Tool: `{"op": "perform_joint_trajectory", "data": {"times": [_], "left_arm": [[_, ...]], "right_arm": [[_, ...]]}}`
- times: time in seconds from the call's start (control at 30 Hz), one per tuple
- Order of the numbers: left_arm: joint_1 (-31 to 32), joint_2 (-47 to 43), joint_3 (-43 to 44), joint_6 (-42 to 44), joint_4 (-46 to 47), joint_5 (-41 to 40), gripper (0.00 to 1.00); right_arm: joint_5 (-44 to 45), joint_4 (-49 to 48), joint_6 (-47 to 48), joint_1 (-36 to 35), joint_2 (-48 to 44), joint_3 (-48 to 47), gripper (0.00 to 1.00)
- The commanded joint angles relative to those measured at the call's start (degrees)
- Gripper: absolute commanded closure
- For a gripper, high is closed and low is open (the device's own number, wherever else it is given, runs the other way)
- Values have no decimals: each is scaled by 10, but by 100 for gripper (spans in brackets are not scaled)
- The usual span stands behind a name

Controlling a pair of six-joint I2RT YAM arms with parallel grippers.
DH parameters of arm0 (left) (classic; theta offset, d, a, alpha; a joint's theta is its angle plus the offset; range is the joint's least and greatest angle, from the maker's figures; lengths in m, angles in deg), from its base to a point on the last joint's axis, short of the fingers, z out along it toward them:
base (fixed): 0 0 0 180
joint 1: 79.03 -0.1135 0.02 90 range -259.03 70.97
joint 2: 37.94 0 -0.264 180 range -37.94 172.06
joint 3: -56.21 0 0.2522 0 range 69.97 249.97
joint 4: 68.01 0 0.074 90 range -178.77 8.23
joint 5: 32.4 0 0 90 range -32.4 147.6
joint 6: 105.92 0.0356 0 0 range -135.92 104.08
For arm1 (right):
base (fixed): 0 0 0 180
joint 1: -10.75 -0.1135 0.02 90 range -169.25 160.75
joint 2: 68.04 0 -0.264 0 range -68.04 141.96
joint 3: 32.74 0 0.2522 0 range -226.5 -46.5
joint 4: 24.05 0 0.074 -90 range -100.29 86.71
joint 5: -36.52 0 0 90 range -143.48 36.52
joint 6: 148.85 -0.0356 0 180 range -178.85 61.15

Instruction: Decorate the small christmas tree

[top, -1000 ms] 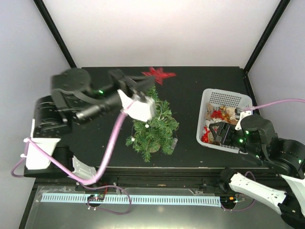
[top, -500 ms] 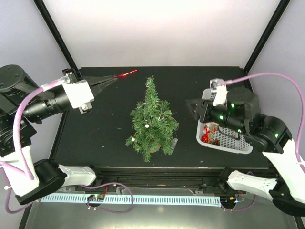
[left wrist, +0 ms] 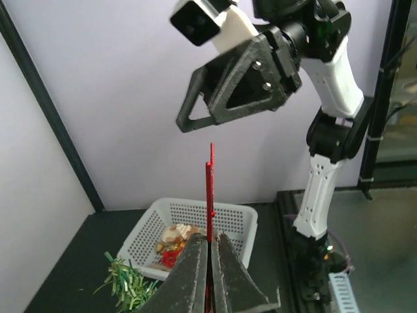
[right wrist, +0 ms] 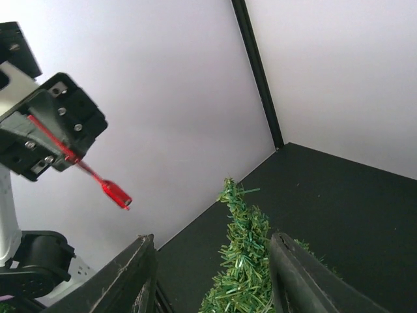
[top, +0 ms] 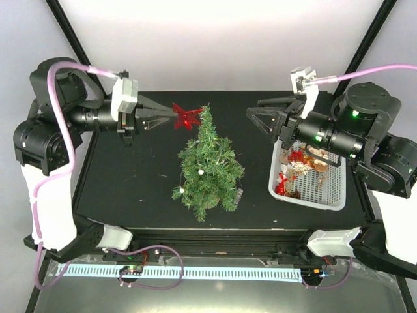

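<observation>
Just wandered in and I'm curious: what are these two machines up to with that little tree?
The left gripper holds a red star beside the top of the small christmas tree. The right gripper hovers open on the tree's other side, empty. More ornaments lie in the white basket.

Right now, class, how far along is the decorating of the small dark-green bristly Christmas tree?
Done: the small christmas tree carries only a few small white dots. In hand: the left gripper is shut on a flat red star beside the treetop, not yet on it; the right gripper is open nearby. Left: seating the star and hanging the ornaments in the white plastic basket.
</observation>
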Motion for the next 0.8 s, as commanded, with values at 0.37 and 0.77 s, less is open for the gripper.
{"op": "perform_joint_trajectory", "data": {"times": [0.37, 0.77], "left_arm": [[-134, 110, -50, -564, 632, 251, 99], [-114, 142, -49, -468, 525, 245, 99]], "right_arm": [[53, -27, -38, -1, -36, 95, 57], [65, -65, -82, 0, -72, 215, 58]]}}
